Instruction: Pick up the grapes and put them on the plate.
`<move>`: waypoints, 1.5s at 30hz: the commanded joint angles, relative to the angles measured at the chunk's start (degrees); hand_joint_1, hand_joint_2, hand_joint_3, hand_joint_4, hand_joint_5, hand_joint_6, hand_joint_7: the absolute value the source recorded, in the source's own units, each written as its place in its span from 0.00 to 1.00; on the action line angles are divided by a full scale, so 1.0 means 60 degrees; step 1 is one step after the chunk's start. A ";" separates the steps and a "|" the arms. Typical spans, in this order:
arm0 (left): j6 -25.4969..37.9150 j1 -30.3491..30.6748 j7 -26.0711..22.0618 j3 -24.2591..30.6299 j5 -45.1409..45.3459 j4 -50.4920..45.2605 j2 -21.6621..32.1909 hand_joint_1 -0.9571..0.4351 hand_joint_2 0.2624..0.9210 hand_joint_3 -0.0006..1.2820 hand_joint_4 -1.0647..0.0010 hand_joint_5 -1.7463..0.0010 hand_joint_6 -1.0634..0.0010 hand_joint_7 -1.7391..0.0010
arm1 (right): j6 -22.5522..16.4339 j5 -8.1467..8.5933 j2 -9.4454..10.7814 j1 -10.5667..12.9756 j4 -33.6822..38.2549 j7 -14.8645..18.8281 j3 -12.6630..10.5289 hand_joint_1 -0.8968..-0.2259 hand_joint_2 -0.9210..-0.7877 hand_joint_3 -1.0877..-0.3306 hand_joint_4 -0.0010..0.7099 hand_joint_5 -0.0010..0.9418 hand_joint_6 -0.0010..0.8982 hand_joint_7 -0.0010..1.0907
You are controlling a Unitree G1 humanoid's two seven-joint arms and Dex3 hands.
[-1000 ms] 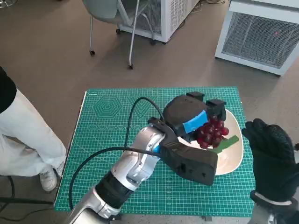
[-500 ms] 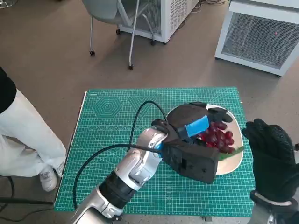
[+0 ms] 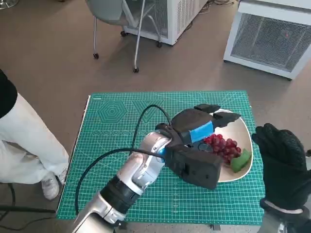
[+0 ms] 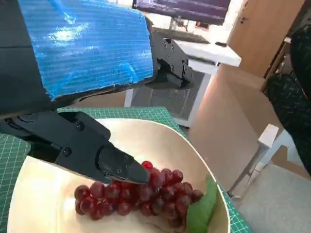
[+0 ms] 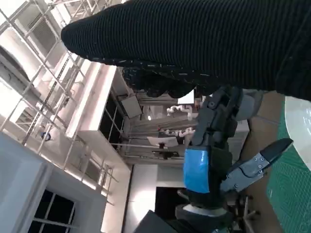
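The bunch of dark red grapes with a green leaf lies inside the cream plate at the mat's right side. My left hand hovers over the plate's near-left part, fingers spread above the bunch. In the left wrist view a black fingertip sits right at the top of the grapes, which rest on the plate; nothing is clasped. My right hand, in its black glove, stays off the table's right edge and holds nothing. The right wrist view shows the left hand from the side.
A green cutting mat covers the table. A black cable loops over my left forearm. A person's white-trousered leg stands by the table's left edge. A chair and white units stand beyond on the floor.
My left hand held the grapes over the plate, then its fingers spread and let go. The bunch now rests in the plate. The right hand has not moved.
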 commanded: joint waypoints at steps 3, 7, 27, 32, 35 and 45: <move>-0.0984 0.0314 0.0364 0.0668 -0.0807 0.0013 0.0373 0.45 0.98 0.01 0.85 1.00 0.70 1.00 | 0.0155 -0.0070 -0.0006 0.0129 0.0128 -0.0086 0.0051 0.80 0.00 0.77 0.77 0.50 0.34 0.77; -0.1749 0.0666 0.0222 0.1457 -0.1951 0.0124 0.0570 0.45 0.99 0.02 0.86 1.00 0.70 1.00 | 0.0182 -0.0082 -0.0006 0.0140 0.0084 -0.0114 0.0083 0.80 0.00 0.76 0.77 0.50 0.34 0.77; -0.3559 0.2670 -0.2914 0.5104 -0.8647 0.0432 0.0943 0.36 1.00 0.15 0.83 0.99 0.69 0.99 | 0.0229 -0.0226 -0.0056 -0.0028 0.0121 -0.0245 0.0189 0.80 0.00 0.76 0.76 0.51 0.33 0.78; -0.2729 0.3347 -0.3441 0.5549 -0.9661 -0.0486 0.1019 0.36 1.00 0.16 0.82 0.99 0.69 0.99 | 0.0236 -0.0293 -0.0066 -0.0125 0.0166 -0.0253 0.0218 0.79 0.00 0.76 0.75 0.51 0.33 0.78; -0.2384 0.3750 -0.3640 0.5723 -0.9985 -0.0973 0.1091 0.35 1.00 0.18 0.82 0.99 0.69 0.99 | 0.0257 -0.0276 -0.0087 -0.0176 0.0199 -0.0221 0.0225 0.79 0.00 0.77 0.74 0.51 0.33 0.78; -0.1704 0.4644 -0.3809 0.6086 -1.0548 -0.1968 0.0922 0.33 1.00 0.20 0.82 1.00 0.70 1.00 | 0.0349 -0.0228 -0.0183 -0.0262 0.0254 -0.0123 0.0230 0.78 0.00 0.77 0.73 0.50 0.33 0.78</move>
